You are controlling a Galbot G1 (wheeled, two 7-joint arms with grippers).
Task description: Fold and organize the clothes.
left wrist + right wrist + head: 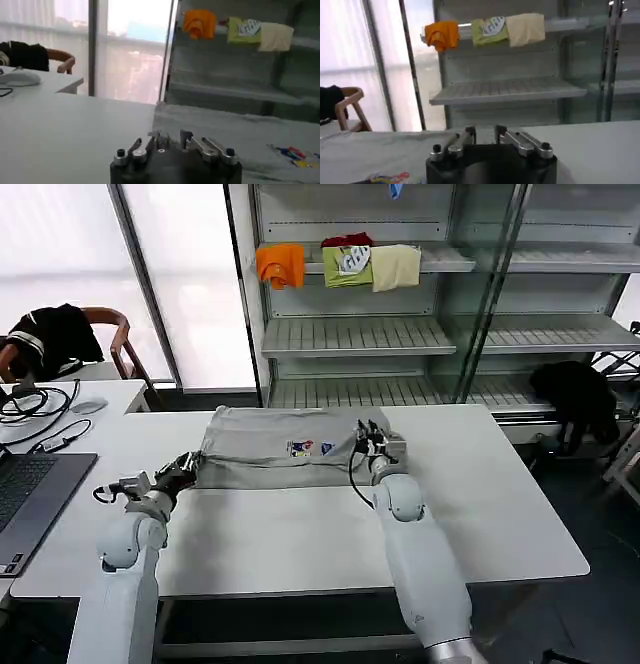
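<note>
Soft grey shirt (275,446) folded rectangular, smooth white table (300,534)

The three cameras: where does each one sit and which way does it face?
Head view: from the robot's head, looking forward and down at the white table, the grey shirt and both arms.
Left wrist view: on the left arm, low over the table, facing the shelves; the left gripper shows.
Right wrist view: on the right arm, also facing the shelves; the right gripper shows.
All views share the orange garment.
</note>
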